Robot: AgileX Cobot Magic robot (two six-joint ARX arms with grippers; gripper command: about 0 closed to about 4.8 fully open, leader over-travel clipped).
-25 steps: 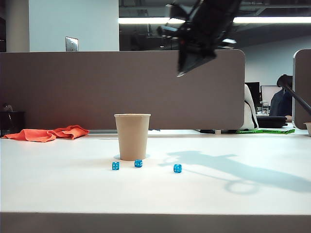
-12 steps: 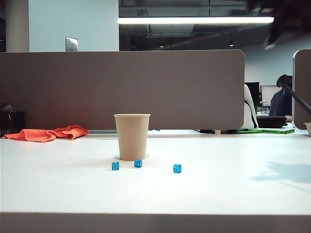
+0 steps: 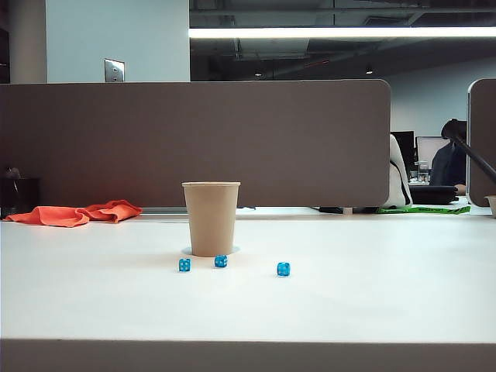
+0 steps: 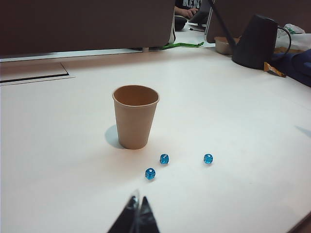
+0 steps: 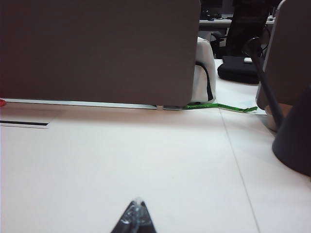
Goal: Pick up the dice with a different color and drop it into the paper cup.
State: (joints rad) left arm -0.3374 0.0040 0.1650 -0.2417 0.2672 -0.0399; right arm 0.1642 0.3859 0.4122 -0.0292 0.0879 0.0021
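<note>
The tan paper cup (image 3: 211, 221) stands upright in the middle of the white table (image 3: 372, 302), and the left wrist view also shows the cup (image 4: 135, 119). Three blue dice lie just in front of it: one (image 3: 184, 265), another (image 3: 221, 261) and a third (image 3: 284, 269). The dice with a different color is not in view in any frame. My left gripper (image 4: 137, 200) hangs shut and empty, short of the blue dice (image 4: 150, 173). My right gripper (image 5: 137, 203) is shut and empty over bare table, away from the cup. Neither gripper shows in the exterior view.
An orange cloth (image 3: 74, 213) lies at the back left. A grey partition (image 3: 194, 139) runs along the table's far edge. A black kettle stands at the far right, seen close in the right wrist view as the dark body (image 5: 296, 141).
In the exterior view the right arm, high above the cup a second ago, swung up and to the right out of the frame. Its shadow left the table. Cup and dice kept still.
</note>
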